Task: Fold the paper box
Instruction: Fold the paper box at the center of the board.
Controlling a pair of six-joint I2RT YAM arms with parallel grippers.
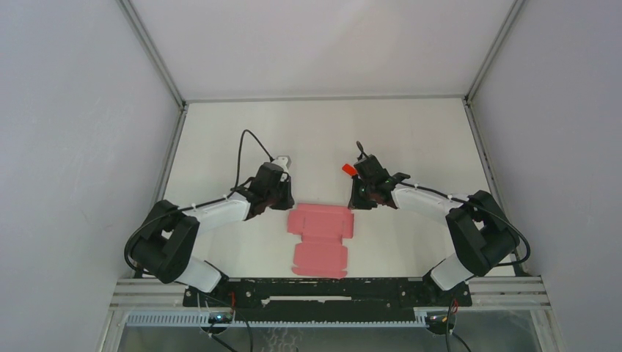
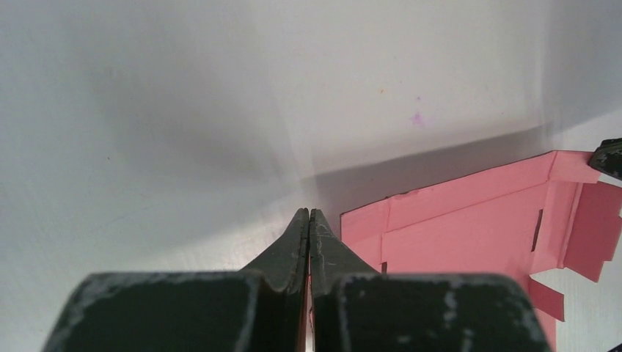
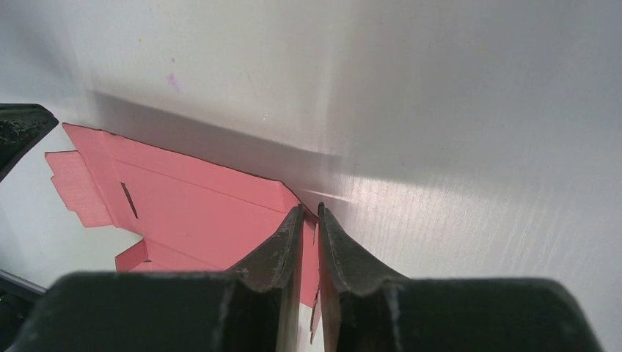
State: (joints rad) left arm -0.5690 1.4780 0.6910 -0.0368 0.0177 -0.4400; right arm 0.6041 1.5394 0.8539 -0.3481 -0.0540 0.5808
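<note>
Left gripper point(image 2: 309, 214) first: its two dark fingers point(image 2: 282, 260) are pressed flat together, tip to tip, low over the white table point(image 2: 183, 110). A thin reddish line runs down the seam between them, but the view is too tight to say whether card is caught there or the jaws have met on nothing. Just beside those tips, to their right, starts the far-left corner of the paper box point(image 2: 469, 227). It is pink and matte and lies flat, with its creases and a slot showing.

The right gripper point(image 3: 310, 214) is clamped onto the opposite far corner. Pink card stands plainly in the narrow gap between its fingers, and the rest of the sheet spreads away to their left (each wrist camera catches the other gripper's dark tip at the frame's edge).

From above, the box lies between the left arm point(image 1: 213, 213) and the right arm point(image 1: 433, 199), closer to the table's near edge than to its far one. Its narrower panel is the nearer part. The wider part with the side flaps lies farther off, with a gripper at each of its corners. Just beyond the right gripper, a small red piece point(image 1: 349, 169) shows by the wrist. Farther out, a faint purple smudge point(image 3: 173, 79) marks the table.
</note>
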